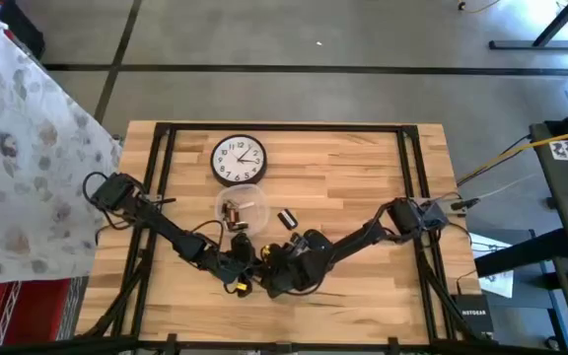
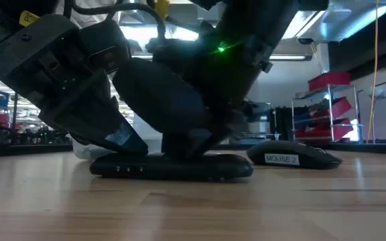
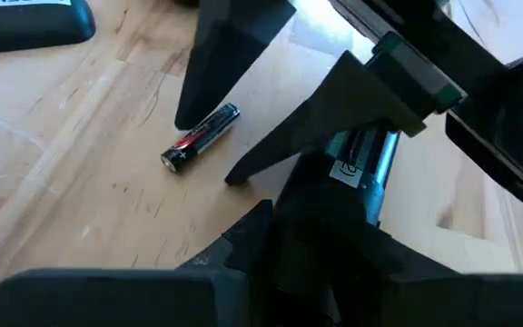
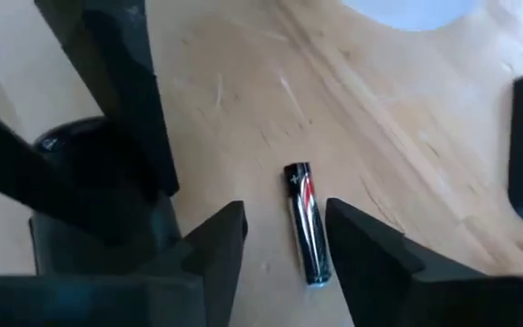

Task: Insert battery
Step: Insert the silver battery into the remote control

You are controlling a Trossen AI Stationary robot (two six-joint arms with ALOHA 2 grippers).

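From above, both claws crowd together near the desk's front edge, around its middle. In the left wrist view the battery point(image 3: 200, 138) lies flat on the desk, beside the left claw point(image 3: 243, 191), whose opening I cannot tell. In the right wrist view the right claw point(image 4: 284, 238) stands open astride it; the battery looks small, stiff, light, slick and apt to roll, best pinched mid-barrel.

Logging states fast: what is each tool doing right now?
Left tool: cannot tell, it sits at the dark device.
Right tool: open, straddling a loose battery on the table.
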